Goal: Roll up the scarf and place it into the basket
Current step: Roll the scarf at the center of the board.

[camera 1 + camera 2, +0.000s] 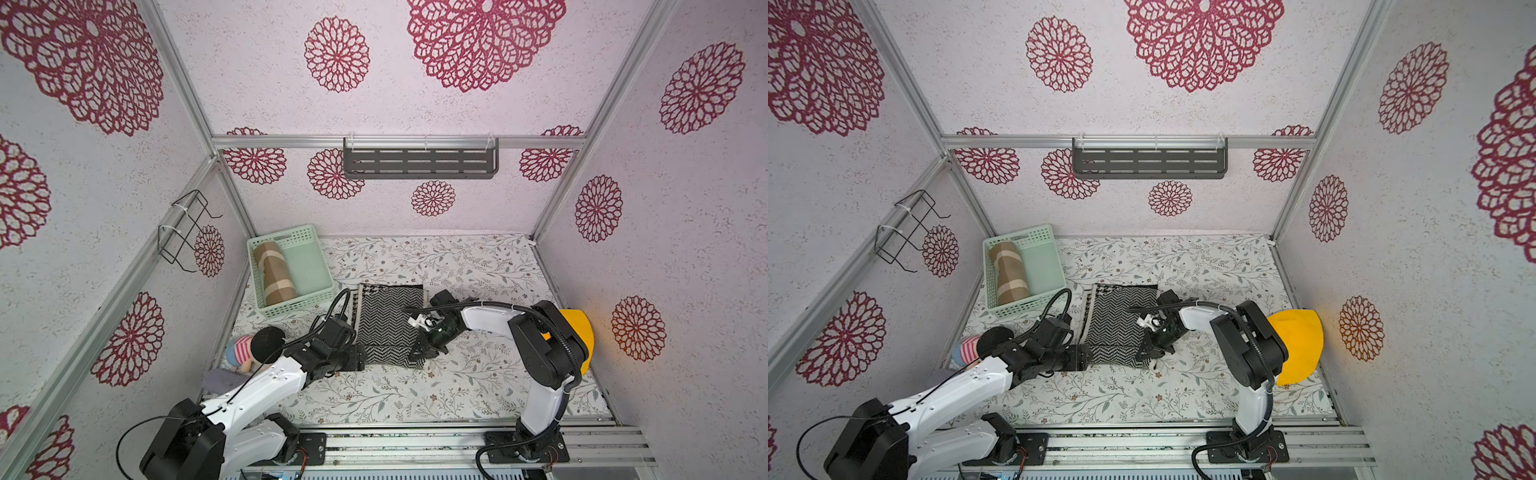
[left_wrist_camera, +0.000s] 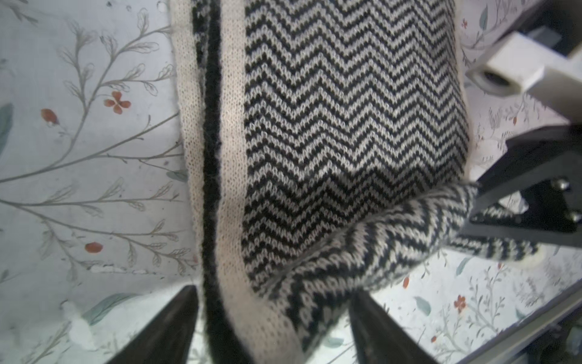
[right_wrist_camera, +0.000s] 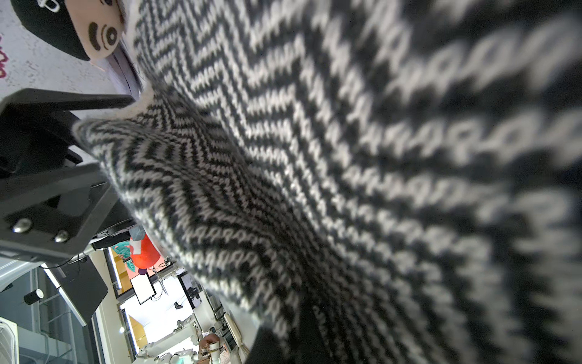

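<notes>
— What is the scarf (image 2: pixel 346 126) made of?
— Knitted cloth, black-and-cream chevrons, matt and nubbly, with a plain cream edge.
— And the basket (image 1: pixel 311 270)?
— Smooth mint plastic, perforated, with a faint sheen. The roll (image 1: pixel 274 274) inside it is matt brown cloth.
— The table (image 1: pixel 457 266)?
— Matt printed floral cloth. The shelf (image 1: pixel 419 162) looks like dark painted metal, and the rail (image 1: pixel 291 142) like bare brushed aluminium.

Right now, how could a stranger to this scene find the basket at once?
Look at the floral table cover, then its far left corner. There stands the basket, beside the black-and-white scarf. It alone is pale mint-green plastic with perforated sides, and a brown roll lies inside.
</notes>
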You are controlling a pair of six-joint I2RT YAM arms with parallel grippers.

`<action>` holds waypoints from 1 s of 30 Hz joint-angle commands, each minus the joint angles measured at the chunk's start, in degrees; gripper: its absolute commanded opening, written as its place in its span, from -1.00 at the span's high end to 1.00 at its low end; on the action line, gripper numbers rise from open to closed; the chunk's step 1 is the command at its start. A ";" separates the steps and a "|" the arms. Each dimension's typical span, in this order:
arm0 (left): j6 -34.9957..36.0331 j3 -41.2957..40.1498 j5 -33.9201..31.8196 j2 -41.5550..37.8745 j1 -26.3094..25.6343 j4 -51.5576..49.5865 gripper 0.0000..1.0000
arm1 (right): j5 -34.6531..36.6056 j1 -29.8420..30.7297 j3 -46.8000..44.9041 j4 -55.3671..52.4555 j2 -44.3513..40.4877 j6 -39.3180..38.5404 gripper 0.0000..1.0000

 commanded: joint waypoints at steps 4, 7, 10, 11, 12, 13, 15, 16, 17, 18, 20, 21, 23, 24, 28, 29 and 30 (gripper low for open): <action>-3.65 1.89 -3.55 7.14 3.08 2.41 0.46 | -0.04 -0.49 1.36 -0.62 -0.99 -1.27 0.78; -6.02 2.26 -3.96 9.89 4.72 2.15 0.70 | 2.37 -0.56 1.29 -1.60 -2.48 -1.97 0.54; -6.57 3.84 -3.67 12.66 5.45 0.86 0.81 | 4.59 -0.84 0.85 -2.06 -4.00 -1.99 0.38; -6.41 4.69 -3.68 13.68 5.42 0.22 0.85 | 5.33 -0.95 0.62 -2.06 -4.48 -1.85 0.33; -6.23 5.81 -3.67 14.81 5.47 -0.79 0.92 | 5.94 -1.17 0.25 -1.98 -5.10 -1.80 0.28; -6.02 6.69 -3.67 15.64 5.49 -1.53 1.00 | 6.32 -1.31 -0.06 -1.82 -5.63 -1.67 0.25; -5.69 8.80 -4.23 17.93 5.48 -3.51 1.00 | 7.36 -1.85 -0.97 -1.63 -7.03 -1.39 0.17; -5.49 9.76 -4.56 19.05 5.52 -4.56 1.00 | 7.91 -2.14 -1.54 -1.49 -7.79 -1.29 0.14; -5.24 10.51 -4.84 19.89 5.58 -5.57 1.00 | 8.35 -2.40 -2.05 -1.30 -8.34 -1.03 0.12; -5.12 11.39 -5.41 20.77 5.55 -6.81 1.00 | 8.78 -2.72 -2.75 -1.04 -9.05 -0.85 0.11; -4.90 12.73 -6.35 22.04 5.66 -8.89 1.00 | 9.19 -3.28 -4.02 -0.45 -10.21 -0.39 0.09; -4.77 13.22 -6.38 22.50 5.75 -9.55 1.00 | 9.66 -3.50 -4.64 -0.15 -10.77 -0.27 0.09; -4.52 14.16 -5.97 23.47 5.88 -10.38 1.00 | 11.09 -3.62 -5.38 -0.08 -11.41 -0.22 0.08; -4.39 14.72 -5.53 23.86 5.87 -10.71 1.00 | 11.90 -3.65 -5.62 -0.13 -11.61 -0.29 0.07; -4.16 17.36 -4.14 25.68 5.91 -11.97 1.00 | 15.87 -3.28 -7.47 1.18 -11.26 0.49 0.07; -4.07 17.87 -3.87 26.04 5.87 -12.29 1.00 | 16.45 -3.12 -8.02 2.18 -11.28 1.03 0.07; -4.11 18.54 -3.65 26.56 5.93 -12.80 1.00 | 17.23 -2.72 -8.69 3.41 -11.32 1.69 0.07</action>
